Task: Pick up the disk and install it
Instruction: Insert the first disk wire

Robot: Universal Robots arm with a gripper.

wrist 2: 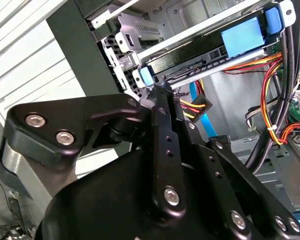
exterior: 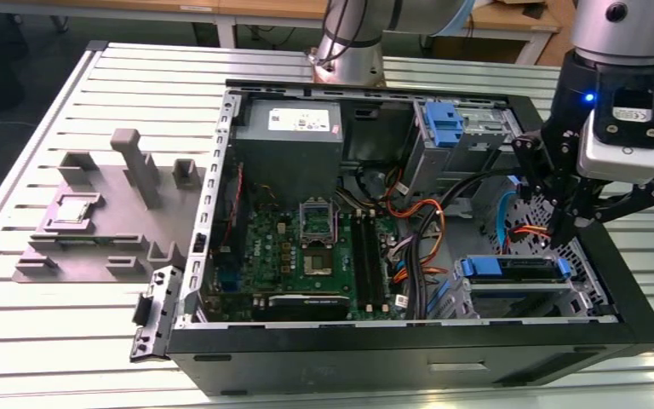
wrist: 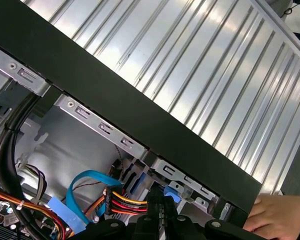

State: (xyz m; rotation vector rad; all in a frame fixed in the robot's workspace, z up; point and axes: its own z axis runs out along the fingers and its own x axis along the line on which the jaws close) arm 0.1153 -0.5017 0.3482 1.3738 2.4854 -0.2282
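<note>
In the drive bay at the case's front corner, on the exterior view's right, the disk (exterior: pixel 517 271) sits in its blue carrier, lying flat in the metal cage (exterior: pixel 520 298). The gripper (exterior: pixel 562 223) hangs just above it inside the open case (exterior: pixel 418 358), fingers (wrist 2: pixel 165 107) drawn together and holding a power cable's connector. Orange and yellow cables (wrist 2: pixel 270 75) run beside the bay. A hand (wrist: pixel 277 217) rests on the slatted table (wrist: pixel 200 65) outside the case wall.
</note>
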